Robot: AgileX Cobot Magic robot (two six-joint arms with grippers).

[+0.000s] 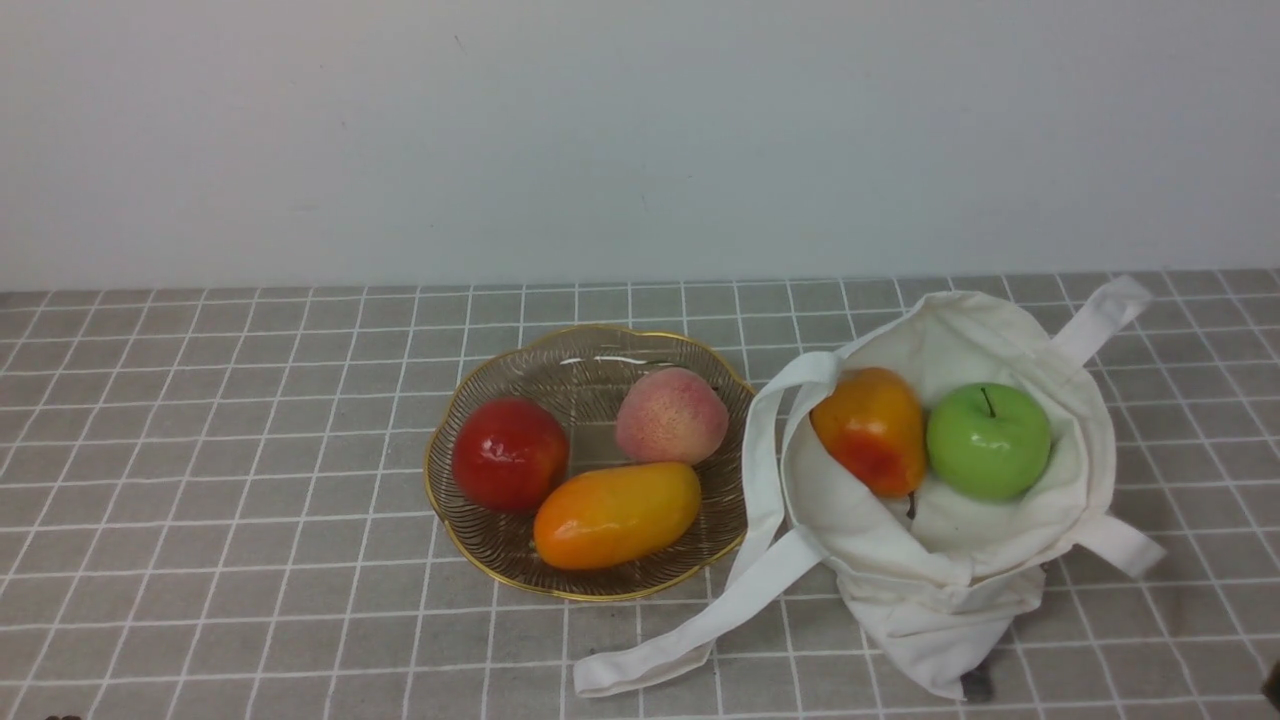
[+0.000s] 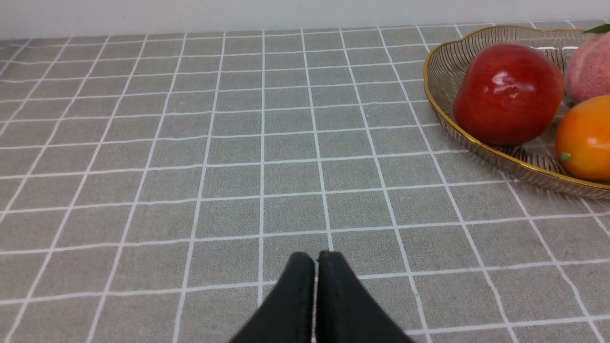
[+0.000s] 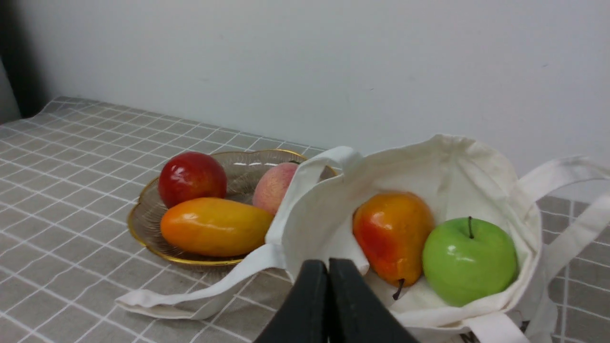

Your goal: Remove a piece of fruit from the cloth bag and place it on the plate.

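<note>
The piece of fruit, an elongated orange-yellow mango (image 1: 617,515) (image 3: 215,226), lies at the near side of the plate (image 1: 580,375), a ribbed glass dish with a gold rim (image 2: 429,90). To the plate's right sits the open cloth bag (image 1: 960,330) (image 3: 429,162). My left gripper (image 2: 316,257) is shut and empty, low over bare tablecloth to the left of the plate. My right gripper (image 3: 328,264) is shut and empty too, raised well back from the bag's near edge.
A red apple (image 1: 510,455) and a peach (image 1: 670,415) share the plate with the mango. Inside the bag rest an orange-red fruit (image 1: 872,428) and a green apple (image 1: 988,440). One long strap (image 1: 700,630) trails over the cloth in front of the plate.
</note>
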